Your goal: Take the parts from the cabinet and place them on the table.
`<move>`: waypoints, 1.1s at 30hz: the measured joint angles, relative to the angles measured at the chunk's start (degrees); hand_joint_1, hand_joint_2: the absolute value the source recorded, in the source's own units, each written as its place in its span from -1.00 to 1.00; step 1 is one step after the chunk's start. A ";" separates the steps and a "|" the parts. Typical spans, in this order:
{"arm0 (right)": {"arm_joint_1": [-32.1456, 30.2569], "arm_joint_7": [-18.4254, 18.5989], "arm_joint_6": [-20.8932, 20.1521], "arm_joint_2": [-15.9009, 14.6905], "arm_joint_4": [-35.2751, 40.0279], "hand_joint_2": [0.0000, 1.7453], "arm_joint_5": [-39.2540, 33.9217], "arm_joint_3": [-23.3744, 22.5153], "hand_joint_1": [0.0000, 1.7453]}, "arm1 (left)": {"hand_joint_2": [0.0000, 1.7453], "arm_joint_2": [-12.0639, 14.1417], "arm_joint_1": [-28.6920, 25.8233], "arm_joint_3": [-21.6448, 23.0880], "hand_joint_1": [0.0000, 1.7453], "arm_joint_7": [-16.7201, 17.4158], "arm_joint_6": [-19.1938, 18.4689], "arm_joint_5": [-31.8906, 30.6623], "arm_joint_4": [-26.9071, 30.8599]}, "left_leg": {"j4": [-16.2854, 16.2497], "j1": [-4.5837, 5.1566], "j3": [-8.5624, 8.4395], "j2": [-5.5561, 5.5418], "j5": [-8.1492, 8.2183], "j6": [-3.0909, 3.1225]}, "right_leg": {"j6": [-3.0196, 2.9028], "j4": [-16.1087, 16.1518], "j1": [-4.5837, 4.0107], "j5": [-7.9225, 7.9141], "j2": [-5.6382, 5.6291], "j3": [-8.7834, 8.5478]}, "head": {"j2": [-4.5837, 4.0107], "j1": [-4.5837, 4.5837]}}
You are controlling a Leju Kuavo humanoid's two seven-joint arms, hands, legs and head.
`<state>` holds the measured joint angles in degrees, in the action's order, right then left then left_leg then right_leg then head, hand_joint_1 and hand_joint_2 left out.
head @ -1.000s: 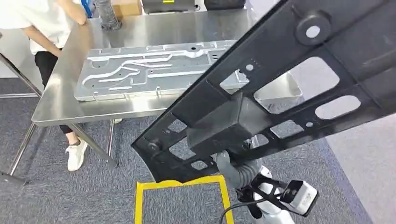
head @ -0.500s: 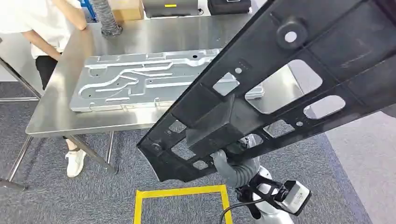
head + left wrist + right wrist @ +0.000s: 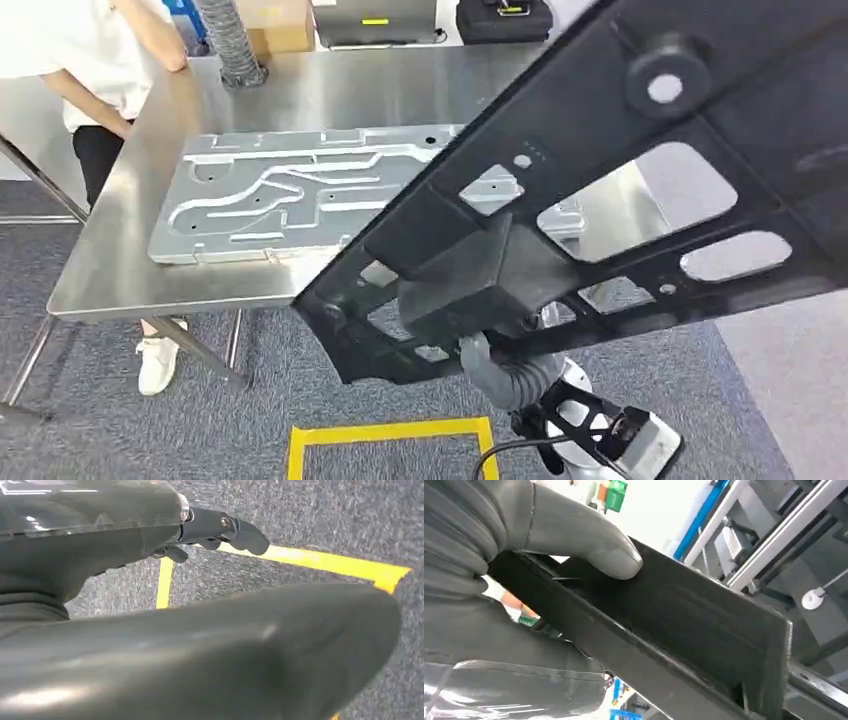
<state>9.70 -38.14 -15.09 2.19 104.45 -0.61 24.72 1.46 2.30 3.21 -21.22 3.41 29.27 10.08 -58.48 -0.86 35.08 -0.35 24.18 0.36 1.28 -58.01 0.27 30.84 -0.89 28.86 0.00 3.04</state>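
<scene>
Black plastic, a long perforated panel [image 3: 600, 200], slants across the head view, raised above the steel table [image 3: 330, 75] where a silver plate [image 3: 290, 200] already lies; I judge it is carried high to clear the table's near edge. A person [image 3: 90, 60] stands at the table's far corner.

From the left wrist, the left hand [image 3: 210, 530] hangs over carpet and yellow tape [image 3: 320, 562], fingers loosely apart, holding nothing.

From the right wrist, the right hand [image 3: 509, 535] clamps the panel's edge, thumb pressed on top, the panel running away from the palm.
</scene>
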 joint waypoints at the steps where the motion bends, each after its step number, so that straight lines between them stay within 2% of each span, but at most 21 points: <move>1: 0.21 0.00 0.31 0.00 0.33 1.00 0.02 0.00 1.00 | -1.00 0.00 0.06 -0.02 -1.00 -0.05 0.00 0.02 0.02 | 0.15 0.01 -0.46 0.02 0.29 0.43 | 0.23 -2.35 0.01 0.90 0.26 0.93 | 0.00 0.00; 4: 0.08 0.00 2.81 -0.15 1.16 1.00 1.07 0.07 1.00 | -1.00 0.04 0.18 -0.37 -1.00 -0.20 0.00 0.28 0.00 | 0.13 0.21 -1.11 0.03 1.04 1.11 | 0.69 -16.55 0.11 5.67 0.35 9.83 | 0.00 0.00; 5: 0.04 0.00 5.06 -0.37 1.38 1.00 1.95 0.04 1.00 | -1.00 0.04 0.13 -0.50 -1.00 -0.44 -0.02 0.57 0.00 | 0.13 0.30 -1.44 -0.01 1.35 1.16 | 0.70 -19.07 0.10 5.26 0.37 12.20 | 0.00 0.00; 6: 0.15 0.09 8.04 -0.72 1.38 1.00 2.69 -0.04 1.00 | -1.00 0.04 0.11 -0.68 -1.00 -0.75 -0.11 0.87 0.00 | 0.13 0.39 -1.90 -0.08 1.69 1.17 | 0.59 -18.30 0.07 3.34 0.37 12.73 | 0.00 0.00; 7: 0.58 0.20 10.40 -1.22 1.21 1.00 2.82 -0.56 1.00 | -1.00 0.04 -0.07 -1.00 -1.00 -0.98 -0.15 1.02 0.00 | 0.13 0.49 -2.47 -0.15 2.06 1.19 | 0.34 -15.21 0.03 0.45 0.37 12.05 | 0.00 0.00; 9: 2.88 0.89 14.05 -2.18 0.45 1.00 4.50 -3.46 1.00 | -1.00 -0.04 -0.17 -1.42 -1.00 -1.23 -0.15 1.09 0.00 | 0.15 0.84 -3.57 -0.18 2.79 1.18 | -0.87 -4.81 -0.33 -6.62 0.37 8.63 | 0.00 0.00; 10: 4.89 1.82 16.94 -2.49 -0.46 1.00 7.36 -5.04 1.00 | -1.00 -0.39 -0.16 -1.46 -1.00 -1.25 -0.13 1.11 0.00 | 0.13 1.01 -3.67 -0.12 3.04 1.01 | -1.66 -1.87 -0.77 -7.34 0.39 7.80 | -0.02 0.00; 13: 11.17 6.72 30.65 -3.46 -6.12 1.00 23.26 -11.55 1.00 | -1.00 -0.37 0.01 -1.90 -1.00 -1.33 0.07 1.13 0.00 | 0.31 0.97 -3.48 -0.07 3.32 0.32 | -1.89 -0.80 -0.97 -7.00 0.45 7.53 | 0.00 0.00; 14: 13.14 9.48 34.53 -3.89 -7.85 1.00 29.52 -13.17 1.00 | -1.00 -0.35 0.00 -1.95 -1.00 -1.42 0.07 0.87 0.00 | 0.54 1.09 -3.68 -0.04 3.35 0.07 | -2.04 -0.28 -0.88 -7.10 0.42 7.32 | 0.00 0.00; 15: 15.39 13.03 37.72 -4.46 -10.38 1.00 36.51 -14.83 1.00 | -1.00 -0.17 -0.03 -1.97 -1.00 -1.51 0.02 0.74 0.00 | 0.35 1.19 -3.82 0.02 3.76 -0.18 | -2.15 0.78 0.08 -7.53 0.58 6.57 | 0.00 0.00; 17: 19.45 17.70 40.08 -5.59 -14.89 1.00 45.13 -16.43 1.00 | -1.00 -0.22 0.01 -1.99 -1.00 -1.73 -0.50 0.29 0.00 | -4.90 1.04 -1.41 0.01 6.64 -0.65 | -2.44 1.29 0.08 -7.51 0.64 6.03 | 0.00 0.00; 19: 23.00 21.76 40.72 -6.98 -20.07 1.00 52.39 -17.29 1.00 | -1.00 -0.13 0.01 -2.08 -1.00 -1.90 -0.77 -0.05 0.02 | -13.98 0.52 3.64 0.02 10.25 -1.24 | -2.54 1.22 0.07 -7.34 0.78 6.03 | 0.00 0.00; 20: 24.90 24.67 40.70 -7.72 -23.18 1.00 57.46 -17.31 1.00 | -1.00 -0.11 0.00 -2.12 -1.00 -1.99 -0.96 -0.31 0.02 | -17.01 0.33 5.53 0.03 10.67 -1.55 | -2.49 1.17 0.08 -7.26 0.79 6.04 | 0.00 0.00; 21: 26.75 27.87 40.57 -8.30 -26.60 1.00 63.13 -17.27 1.00 | -1.00 -0.11 -0.14 -2.12 -1.00 -2.03 -1.16 -0.48 0.00 | -17.10 0.09 6.08 0.04 9.66 -1.82 | -2.39 1.06 0.12 -7.12 0.77 5.99 | 0.00 0.00; 22: 28.31 29.91 40.24 -8.64 -29.01 1.00 67.01 -17.20 1.00 | -1.00 -0.11 -0.20 -2.12 -1.00 -2.12 -1.33 -0.59 0.00 | -14.69 -0.14 5.43 0.05 7.56 -2.02 | -2.19 0.87 0.24 -6.95 0.75 5.95 | 0.00 0.00; 24: 32.71 33.05 38.36 -9.11 -35.13 1.00 75.62 -16.13 1.00 | -1.00 0.02 -0.14 -2.12 -1.00 -2.23 -1.55 -1.10 0.00 | -4.68 -0.57 1.37 0.20 1.39 -2.42 | -1.67 0.11 0.51 -6.39 0.68 5.93 | 0.00 0.00; 25: 35.20 34.25 37.33 -9.11 -38.48 1.00 78.94 -15.17 1.00 | -1.00 0.07 -0.07 -2.10 -1.00 -2.23 -1.57 -1.25 0.00 | -1.09 -0.66 -0.14 0.30 0.71 -2.47 | -1.27 -0.30 0.56 -6.00 0.63 6.07 | 0.00 0.00; 28: 41.04 35.45 34.37 -9.03 -47.19 1.00 84.20 -12.30 1.00 | -1.00 0.18 0.26 -2.10 -1.00 -2.21 -1.79 -1.64 0.02 | -0.88 -0.22 0.22 -0.04 1.03 -1.09 | -0.36 -0.65 0.15 -6.18 0.46 6.75 | 0.00 0.00; 30: 45.37 33.57 29.98 -8.11 -54.17 1.00 85.91 -10.07 1.00 | -1.00 0.17 0.28 -2.10 -1.00 -2.23 -2.31 -1.84 0.02 | -0.42 -0.22 0.02 -0.04 0.73 -0.23 | 0.25 -0.54 0.33 -6.13 0.49 6.65 | 0.00 0.00; 32: 49.16 31.14 25.37 -7.03 -60.90 1.00 86.77 -7.73 1.00 | -1.00 0.17 0.35 -2.10 -1.00 -2.30 -2.64 -2.12 0.02 | -0.10 -0.37 -0.25 -0.03 0.54 0.42 | 0.53 -4.02 0.52 -3.79 0.82 8.25 | 0.00 0.00; 33: 50.58 30.29 23.82 -6.47 -64.31 1.00 87.10 -6.60 1.00 | -1.00 0.17 0.52 -2.10 -1.00 -2.34 -2.75 -2.17 0.02 | -0.10 -0.33 -0.23 -0.05 0.57 0.60 | 0.64 -8.64 0.51 -1.63 0.81 10.41 | 0.00 0.00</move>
<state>60.29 -7.85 8.74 -4.28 40.14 86.49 18.12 1.64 2.81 1.11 -23.56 0.66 27.10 10.10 -58.58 -1.19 34.85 -0.40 24.75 0.96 1.92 -66.65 0.78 29.20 -0.07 39.28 0.00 3.04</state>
